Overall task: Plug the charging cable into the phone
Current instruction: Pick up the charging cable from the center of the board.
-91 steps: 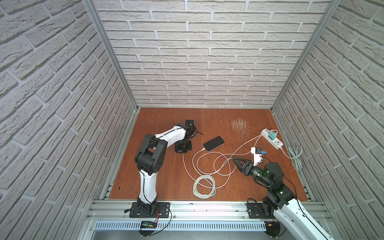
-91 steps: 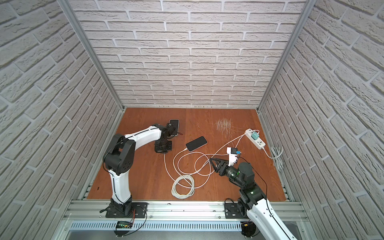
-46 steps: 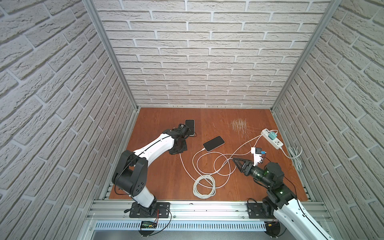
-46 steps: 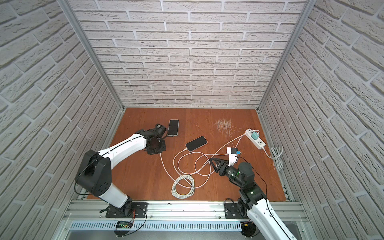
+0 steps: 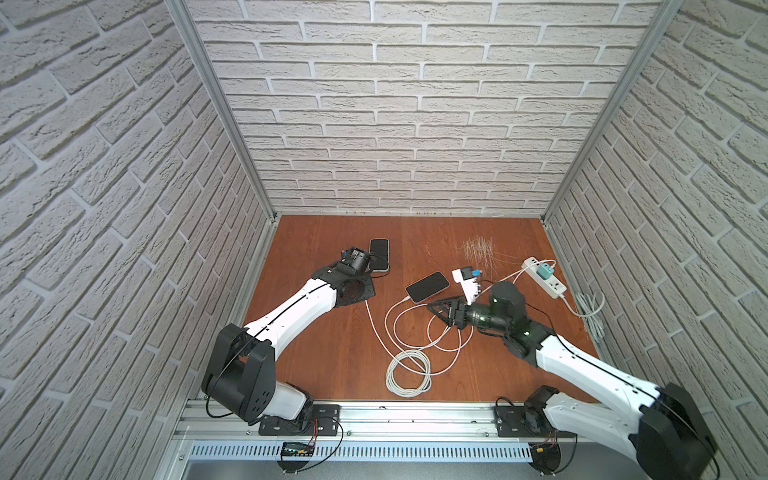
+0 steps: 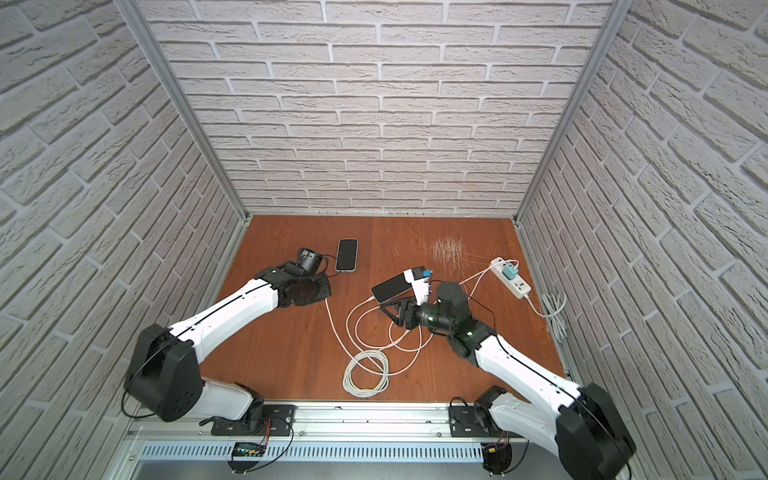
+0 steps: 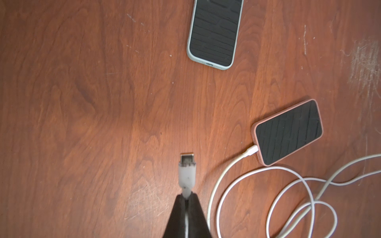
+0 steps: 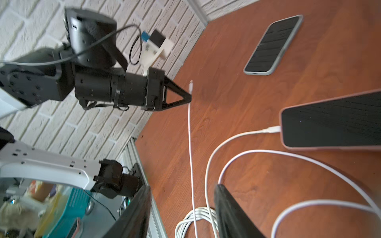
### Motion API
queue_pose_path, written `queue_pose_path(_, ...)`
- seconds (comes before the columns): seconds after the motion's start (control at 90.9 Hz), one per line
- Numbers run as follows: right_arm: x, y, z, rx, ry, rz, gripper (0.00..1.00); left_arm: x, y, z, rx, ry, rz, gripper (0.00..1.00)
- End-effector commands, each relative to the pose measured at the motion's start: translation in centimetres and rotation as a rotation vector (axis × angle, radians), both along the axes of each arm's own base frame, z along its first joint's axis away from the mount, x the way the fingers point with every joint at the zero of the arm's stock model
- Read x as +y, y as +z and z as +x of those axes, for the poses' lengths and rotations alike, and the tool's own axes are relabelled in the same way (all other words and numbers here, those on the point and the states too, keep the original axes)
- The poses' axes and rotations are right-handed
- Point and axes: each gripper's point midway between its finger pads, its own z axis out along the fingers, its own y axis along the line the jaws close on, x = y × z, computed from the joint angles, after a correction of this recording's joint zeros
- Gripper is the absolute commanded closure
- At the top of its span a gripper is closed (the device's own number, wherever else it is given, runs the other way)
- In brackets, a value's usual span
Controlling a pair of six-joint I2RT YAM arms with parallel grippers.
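Note:
My left gripper (image 7: 186, 198) is shut on the white charging cable just behind its plug (image 7: 187, 168). The plug sticks out past the fingertips, above the wooden table and short of a grey-cased phone (image 7: 214, 33). That phone lies face up at the back left (image 5: 380, 254) with nothing in its port. A pink-cased phone (image 5: 428, 286) lies mid-table with another white cable plugged in. My right gripper (image 5: 436, 309) stands open and empty just in front of the pink phone, over loops of cable. The right wrist view shows the left gripper (image 8: 188, 99) with the cable hanging from it.
A coil of white cable (image 5: 409, 372) lies near the front edge, with loose loops running to the right. A white power strip (image 5: 544, 277) with a teal charger (image 5: 542, 272) sits at the right. Brick walls close in three sides.
The left arm's elbow has swung down and to the left, while its gripper stays near the grey-cased phone. The right gripper has moved left and back, closer to the pink phone.

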Motion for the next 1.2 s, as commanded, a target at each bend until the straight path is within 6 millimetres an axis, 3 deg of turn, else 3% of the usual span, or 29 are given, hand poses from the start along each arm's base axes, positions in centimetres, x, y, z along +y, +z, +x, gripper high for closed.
queue_pose_path(0.0, 4.8, 1.2, 0.8, -0.098, 0.123, 0.026, 0.44, -0.7, 1.0, 0.6, -0.055, -0.011, -0.043, 1.0)
queue_pose_path(0.121, 9.4, -0.1, 2.0, -0.062, 0.214, 0.056, 0.41, -0.7, 1.7, 0.7, -0.083, -0.014, -0.047, 1.0)
queue_pose_path(0.187, 10.7, -1.4, 2.2, -0.056, 0.248, 0.038, 0.41, -0.9, 2.1, 0.7, -0.099, -0.021, -0.057, 1.0)
queue_pose_path(0.396, 11.2, -3.8, 2.5, -0.054, 0.284, -0.003, 0.4, -1.9, 3.1, 0.4, -0.165, -0.082, -0.112, 1.0)
queue_pose_path(0.539, 9.8, -2.7, 2.8, -0.087, 0.266, 0.034, 0.44, -2.9, 4.2, -0.3, -0.228, -0.178, -0.13, 1.0)
queue_pose_path(0.759, 7.7, -0.1, 5.0, -0.114, 0.223, 0.108, 0.53, -4.0, 7.2, -1.5, -0.394, -0.311, -0.162, 1.0)
queue_pose_path(1.188, 8.3, 4.5, 6.2, -0.157, 0.23, 0.218, 0.54, -5.6, 8.1, -2.6, -0.506, -0.433, -0.21, 1.0)
